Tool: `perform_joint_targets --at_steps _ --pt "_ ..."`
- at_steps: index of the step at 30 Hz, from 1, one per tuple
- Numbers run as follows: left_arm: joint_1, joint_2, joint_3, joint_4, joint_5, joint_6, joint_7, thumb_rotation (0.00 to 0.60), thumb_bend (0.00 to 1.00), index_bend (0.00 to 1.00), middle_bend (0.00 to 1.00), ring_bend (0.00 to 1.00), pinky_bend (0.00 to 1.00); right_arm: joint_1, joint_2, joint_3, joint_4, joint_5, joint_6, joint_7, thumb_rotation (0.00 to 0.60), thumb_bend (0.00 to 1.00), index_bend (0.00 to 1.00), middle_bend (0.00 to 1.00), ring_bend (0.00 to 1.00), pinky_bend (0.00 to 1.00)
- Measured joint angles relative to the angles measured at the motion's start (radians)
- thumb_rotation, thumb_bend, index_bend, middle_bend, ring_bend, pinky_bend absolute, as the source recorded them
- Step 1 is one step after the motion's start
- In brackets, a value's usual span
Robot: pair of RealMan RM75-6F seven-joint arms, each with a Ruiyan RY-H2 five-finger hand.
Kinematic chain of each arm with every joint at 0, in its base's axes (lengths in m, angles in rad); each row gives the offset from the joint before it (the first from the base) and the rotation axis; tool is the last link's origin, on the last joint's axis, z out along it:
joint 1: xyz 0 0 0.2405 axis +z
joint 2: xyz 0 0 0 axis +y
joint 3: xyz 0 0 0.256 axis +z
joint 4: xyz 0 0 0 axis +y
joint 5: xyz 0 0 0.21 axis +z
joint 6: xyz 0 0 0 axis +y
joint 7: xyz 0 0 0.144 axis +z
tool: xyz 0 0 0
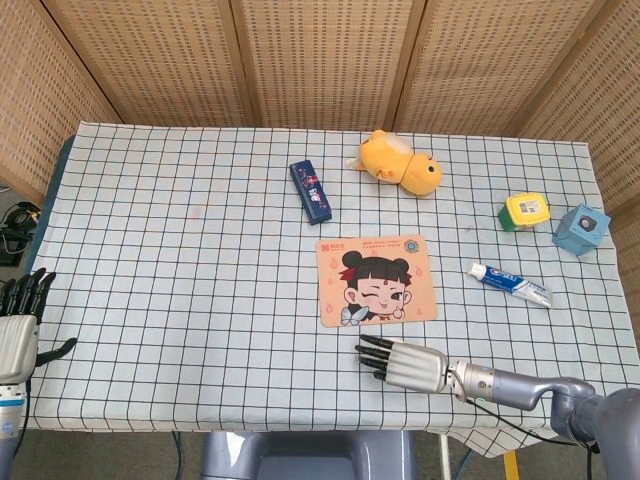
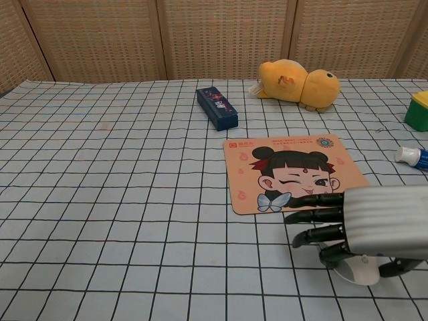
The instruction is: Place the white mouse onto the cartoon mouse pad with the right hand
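The cartoon mouse pad (image 1: 377,280) (image 2: 294,170) lies flat right of the table's middle, with nothing on it. Just in front of its near edge, on the checked cloth, sits the white mouse (image 2: 361,273). My right hand (image 1: 405,363) (image 2: 361,224) lies over it, with fingers curled down around its front and the thumb at its right side. Only the mouse's near end shows in the chest view, and the hand hides it in the head view. My left hand (image 1: 20,320) hangs off the table's left edge, fingers spread and holding nothing.
A dark blue box (image 1: 311,191) and a yellow plush toy (image 1: 400,164) lie behind the pad. A toothpaste tube (image 1: 510,283), a green-yellow box (image 1: 526,211) and a blue carton (image 1: 581,229) are at the right. The table's front edge runs close in front of the right hand.
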State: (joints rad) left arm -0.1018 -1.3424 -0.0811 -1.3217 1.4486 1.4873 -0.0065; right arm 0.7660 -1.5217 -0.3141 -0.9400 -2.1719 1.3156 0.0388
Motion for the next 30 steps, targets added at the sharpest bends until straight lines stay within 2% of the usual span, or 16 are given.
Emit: perform_joint_targets --at_steps 1,4,11,16,30 --pt "0.0 0.001 0.0 -0.001 0.0 0.0 -0.001 0.6 0.0 0.0 0.0 0.0 0.0 -0.001 -0.003 -0.001 0.005 -0.001 0.008 0.003 0.6 0.14 0.72 0.52 0.35 0.36" --pt "0.0 0.001 0.001 0.0 0.002 0.002 0.0 0.6 0.0 0.0 0.0 0.0 0.0 -0.005 -0.012 -0.002 0.026 -0.002 0.03 0.01 0.6 0.14 0.79 0.57 0.41 0.41" --pt "0.0 -0.001 0.002 0.0 0.002 0.002 0.003 0.6 0.0 0.0 0.0 0.0 0.0 -0.011 -0.018 0.001 0.044 0.006 0.056 0.013 0.6 0.15 0.82 0.62 0.47 0.46" --pt "0.0 -0.002 0.002 0.001 0.002 0.002 0.004 0.6 0.0 0.0 0.0 0.0 0.0 -0.015 -0.019 0.007 0.06 0.015 0.069 0.005 0.6 0.15 0.82 0.62 0.48 0.47" --pt "-0.002 -0.004 0.003 0.0 0.003 0.001 0.007 0.6 0.0 0.0 0.0 0.0 0.0 0.014 0.019 0.081 0.039 0.076 0.059 -0.069 0.6 0.15 0.83 0.62 0.48 0.47"
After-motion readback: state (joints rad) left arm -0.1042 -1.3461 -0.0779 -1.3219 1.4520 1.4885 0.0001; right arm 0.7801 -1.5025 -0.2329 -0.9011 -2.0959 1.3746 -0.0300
